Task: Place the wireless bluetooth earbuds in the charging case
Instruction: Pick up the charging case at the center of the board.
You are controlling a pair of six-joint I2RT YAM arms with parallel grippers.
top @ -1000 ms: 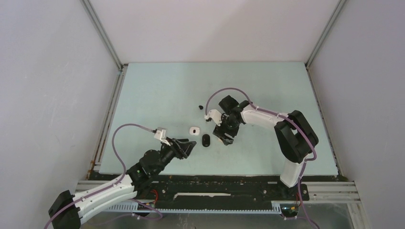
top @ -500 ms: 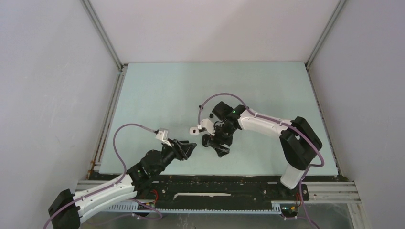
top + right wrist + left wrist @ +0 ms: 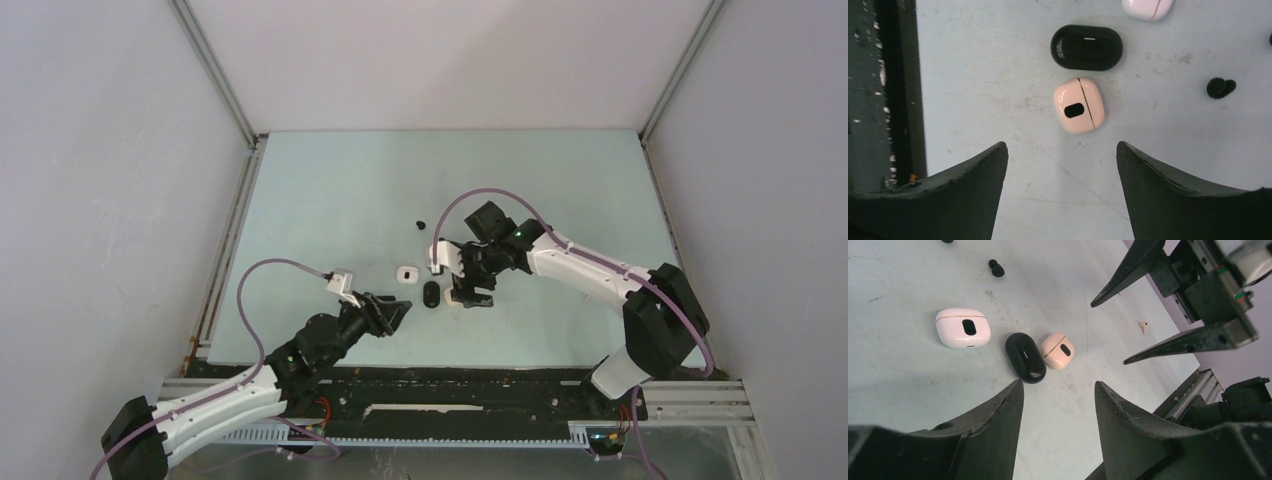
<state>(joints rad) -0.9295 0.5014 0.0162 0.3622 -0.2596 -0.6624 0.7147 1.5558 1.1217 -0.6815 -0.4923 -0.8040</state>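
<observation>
A black earbud (image 3: pixel 1220 88) lies loose on the pale surface (image 3: pixel 330 200), out of any case and set apart from the three closed cases, on their far side from the arms' bases. A tiny pale earbud (image 3: pixel 1143 327) with a short stem lies alone on the surface too; in the left wrist view it shows between the right hand's two fingers, well apart from the black one. The pink case (image 3: pixel 1079 104) rests lid shut directly below the right hand (image 3: pixel 1063 175), whose jaws stand wide apart above it and grip nothing. Just beside the pink case lies the black case (image 3: pixel 1086 47), also shut. The white case (image 3: pixel 963 328) sits a little further off, on the black case's other side. The left hand (image 3: pixel 1058 405) hovers low on the near side of the cases. It points toward them with its jaws parted and empty.
</observation>
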